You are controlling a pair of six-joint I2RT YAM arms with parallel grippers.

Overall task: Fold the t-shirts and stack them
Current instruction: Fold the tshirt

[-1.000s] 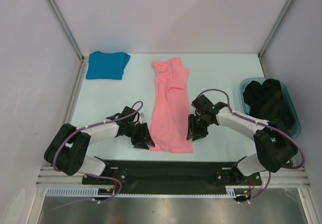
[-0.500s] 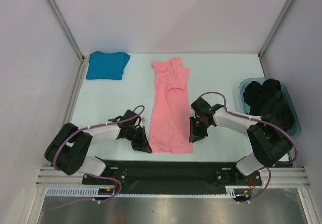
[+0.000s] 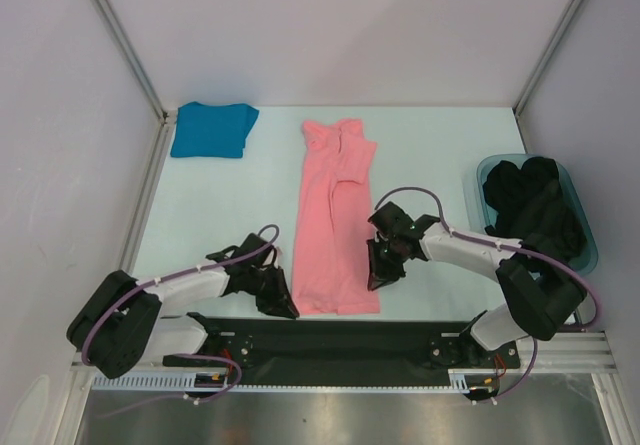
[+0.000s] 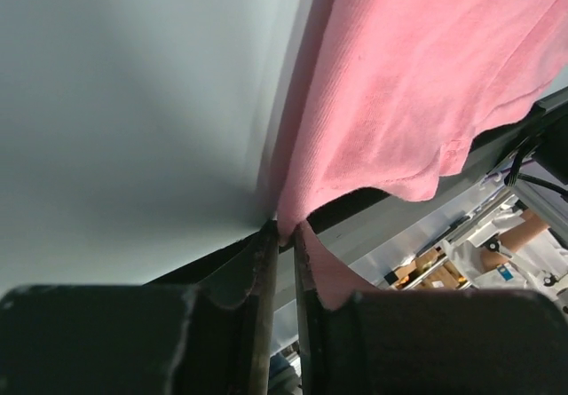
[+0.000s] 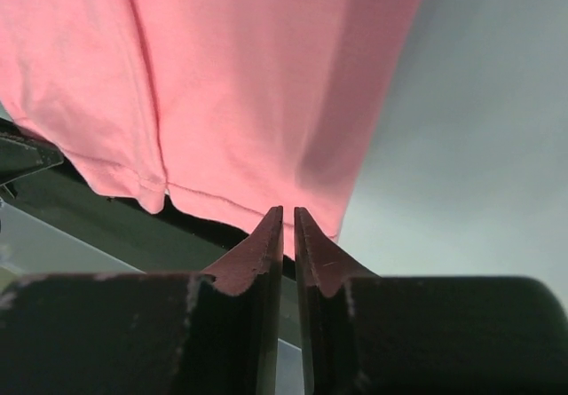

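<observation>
While pinching pink t-shirt (image 3: 338, 235), left end effector (image 4: 285, 229) (image 5: 288, 211)

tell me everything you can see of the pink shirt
The pink shirt is soft salmon knit, folded lengthwise into a long narrow strip, wrinkled toward the collar end. It lies on the table, collar far, hem at the near edge. The left gripper pinches it near a hem corner; the right gripper is shut just above it, holding nothing.

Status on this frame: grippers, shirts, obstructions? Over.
Right gripper: shut, empty. Left gripper: shut on the near hem of the pink t-shirt. It lies long and narrow. Blue t-shirt folded, far left. Tub at right, clear of both.
</observation>
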